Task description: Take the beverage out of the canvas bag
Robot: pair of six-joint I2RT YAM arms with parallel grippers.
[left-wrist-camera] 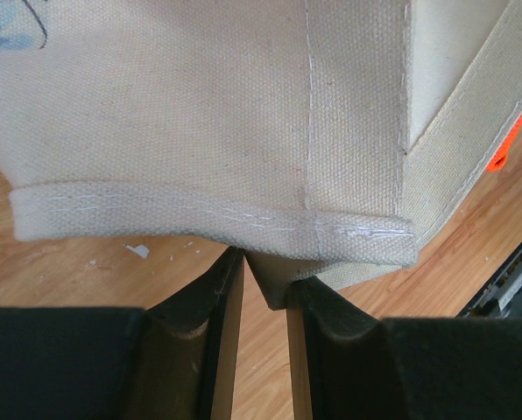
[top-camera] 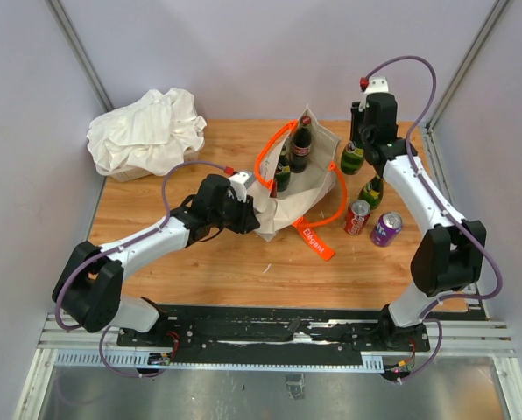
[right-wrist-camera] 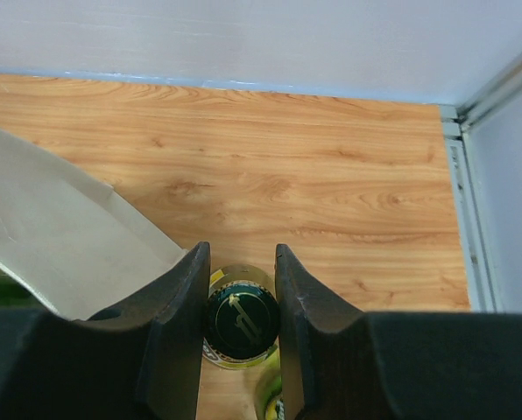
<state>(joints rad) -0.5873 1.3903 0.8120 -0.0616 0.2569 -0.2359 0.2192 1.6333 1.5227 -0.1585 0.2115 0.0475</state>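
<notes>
The cream canvas bag [top-camera: 306, 185] with orange handles [top-camera: 270, 153] stands open mid-table, showing a dark cola bottle [top-camera: 301, 144] and a green bottle [top-camera: 283, 171] inside. My left gripper [top-camera: 249, 206] is shut on a fold of the bag's lower left edge; the left wrist view shows canvas [left-wrist-camera: 200, 114] pinched between the fingers [left-wrist-camera: 265, 268]. My right gripper [top-camera: 356, 142] is shut on the neck of a green bottle [top-camera: 352, 160] just outside the bag's right wall. The right wrist view shows its dark cap [right-wrist-camera: 241, 319] between the jaws [right-wrist-camera: 240, 255], the bag wall [right-wrist-camera: 51, 236] to the left.
A white cloth bundle [top-camera: 147, 131] lies at the back left. Right of the bag stand another green bottle [top-camera: 371, 191], a red can [top-camera: 357, 216] and a purple can [top-camera: 386, 228]. The right wall frame [right-wrist-camera: 471, 219] is close to the right gripper.
</notes>
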